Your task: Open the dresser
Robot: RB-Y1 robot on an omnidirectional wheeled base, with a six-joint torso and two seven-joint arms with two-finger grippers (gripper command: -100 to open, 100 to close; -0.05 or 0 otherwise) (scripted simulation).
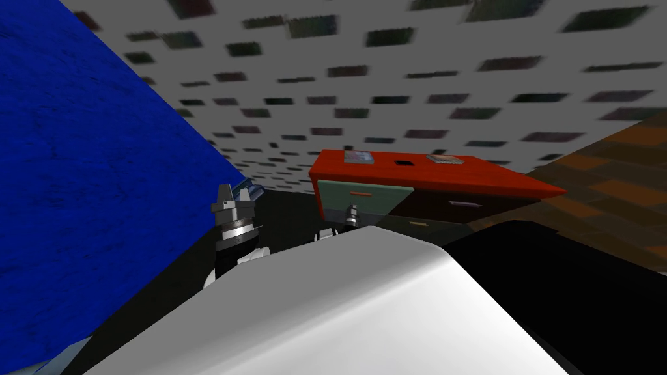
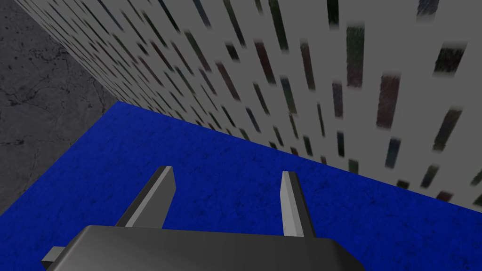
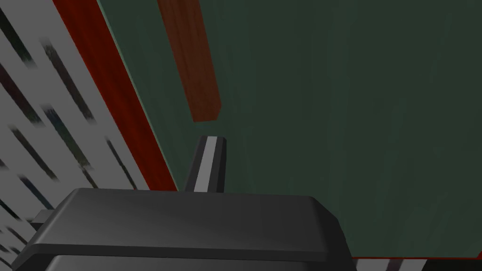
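The dresser (image 1: 417, 174) has a red top and stands ahead by the patterned wall. Its upper left drawer front (image 1: 384, 198) is pale green with a brown bar handle (image 1: 360, 193). My right gripper (image 1: 352, 213) is right in front of that drawer. In the right wrist view its fingers (image 3: 209, 162) are pressed together with nothing between them, and their tips stop just short of the end of the handle (image 3: 190, 61) on the dark green front (image 3: 339, 127). My left gripper (image 1: 233, 198) is raised at my left, and it stands open (image 2: 228, 193) over a blue surface.
A large blue surface (image 1: 78, 182) rises close on my left. Three flat items (image 1: 358, 157) (image 1: 445, 159) lie on the dresser top. The other drawers are dark with small handles (image 1: 466, 204). A brown wall stands to the right, and a black area (image 1: 573, 306) sits beside my chest.
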